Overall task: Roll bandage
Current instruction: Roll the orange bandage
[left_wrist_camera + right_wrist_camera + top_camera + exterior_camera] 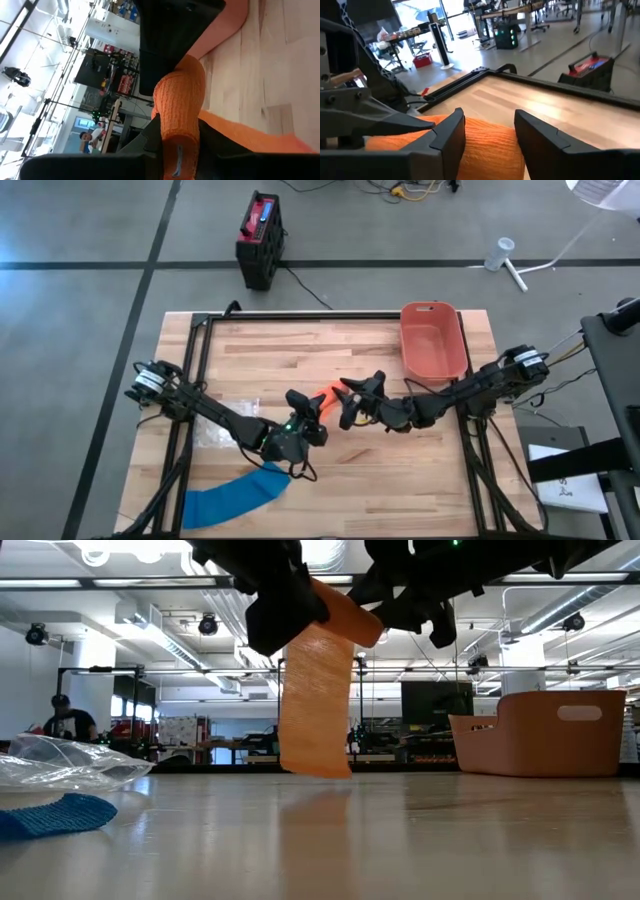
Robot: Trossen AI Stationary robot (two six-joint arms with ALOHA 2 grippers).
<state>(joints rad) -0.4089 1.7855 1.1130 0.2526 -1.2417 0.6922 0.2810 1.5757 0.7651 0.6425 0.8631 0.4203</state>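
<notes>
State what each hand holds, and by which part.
Left hand grips the orange bandage by its rolled end; right hand is open around it, holding nothing.

The two arms are meeting over the middle of the table (400, 470), the left gripper (308, 408) coming from the left and the right gripper (352, 402) from the right. The bandage roll (326, 395) is sitting between them, its loose tail (315, 710) hanging toward the tabletop. The bin (434, 340) is standing behind the right arm. The plastic bag (225, 425) and the second bandage (232, 495) are lying at the front left.
</notes>
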